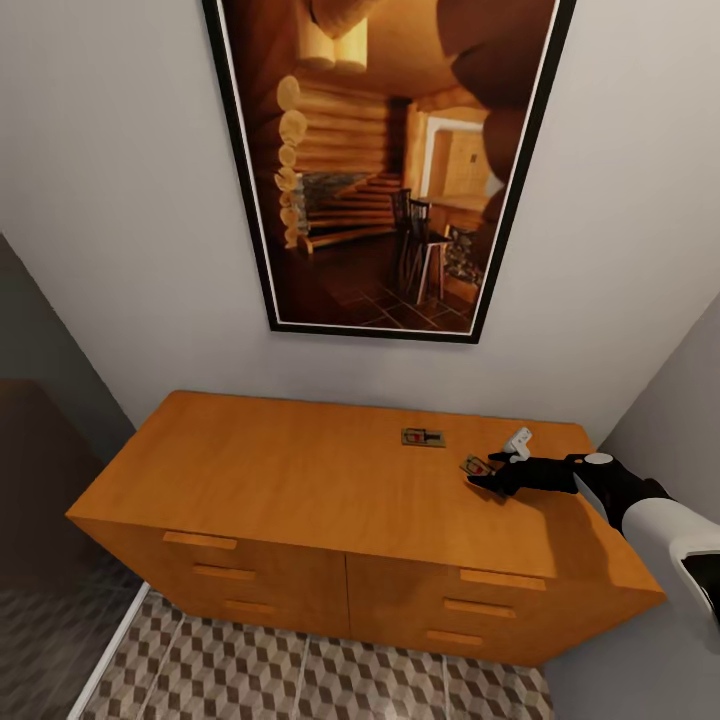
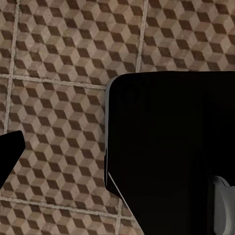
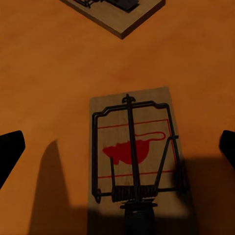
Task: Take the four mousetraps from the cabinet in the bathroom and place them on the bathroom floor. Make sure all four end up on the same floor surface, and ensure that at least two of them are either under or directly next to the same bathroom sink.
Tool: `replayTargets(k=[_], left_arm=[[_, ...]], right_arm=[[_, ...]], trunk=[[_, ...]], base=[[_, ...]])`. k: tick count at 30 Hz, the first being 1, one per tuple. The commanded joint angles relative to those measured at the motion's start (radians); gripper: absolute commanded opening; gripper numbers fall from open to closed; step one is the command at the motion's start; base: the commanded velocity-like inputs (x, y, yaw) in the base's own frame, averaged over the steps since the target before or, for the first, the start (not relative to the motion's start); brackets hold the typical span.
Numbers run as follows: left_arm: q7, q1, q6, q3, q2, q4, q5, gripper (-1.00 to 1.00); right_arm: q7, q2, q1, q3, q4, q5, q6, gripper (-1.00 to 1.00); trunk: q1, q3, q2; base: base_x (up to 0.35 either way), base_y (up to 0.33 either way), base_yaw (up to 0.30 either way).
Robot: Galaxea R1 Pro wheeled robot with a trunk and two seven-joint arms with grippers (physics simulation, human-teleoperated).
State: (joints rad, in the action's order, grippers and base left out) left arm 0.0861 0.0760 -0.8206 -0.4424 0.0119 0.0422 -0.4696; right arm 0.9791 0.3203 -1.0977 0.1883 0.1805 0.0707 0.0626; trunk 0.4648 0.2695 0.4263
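Cabinet (image 1: 330,490) first: the wide orange-brown chest of drawers stands against the wall under a large framed picture (image 1: 385,160) of a log interior, and the right gripper (image 1: 487,476) hovers just above the right end of its flat top. Below the drawer fronts runs the bathroom floor (image 1: 300,670) with its cube-pattern tiles, well beneath that gripper; the left wrist view looks down on the same tiles past a dark part of the robot's body (image 2: 171,152).

Two mousetraps lie on the cabinet top. The nearer mousetrap (image 3: 133,152) sits directly under the right gripper, between its two fingertips, which stand wide apart at the edges of the right wrist view and do not touch the board. The farther mousetrap (image 1: 423,437) lies just beyond the fingertips, apart from the first.

The left gripper (image 2: 7,154) shows as one dark fingertip only, so I cannot tell whether it is spread or closed.

Judging by this, the step in hand is the pick-up of the nearer trap. The next move calls for lowering squarely over the thin board and closing on its long edges, clear of the spring bar.
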Motion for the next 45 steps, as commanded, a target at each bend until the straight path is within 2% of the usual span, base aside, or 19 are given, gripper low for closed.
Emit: replayTargets(k=[1,45], left_arm=[[0.009,-0.001,-0.005,-0.002,0.0,0.002,-0.011,1.0],[0.009,-0.001,-0.005,-0.002,0.0,0.002,-0.011,1.0]], right_arm=[[0.001,0.0,-0.001,0.0,0.001,0.008,0.006,1.0],[0.001,0.0,-0.001,0.0,0.001,0.008,0.006,1.0]], trunk=[[0.001,0.002,0.002],[0.001,0.009,0.002]], base=[[0.0,0.0,0.0],[0.0,0.0,0.0]])
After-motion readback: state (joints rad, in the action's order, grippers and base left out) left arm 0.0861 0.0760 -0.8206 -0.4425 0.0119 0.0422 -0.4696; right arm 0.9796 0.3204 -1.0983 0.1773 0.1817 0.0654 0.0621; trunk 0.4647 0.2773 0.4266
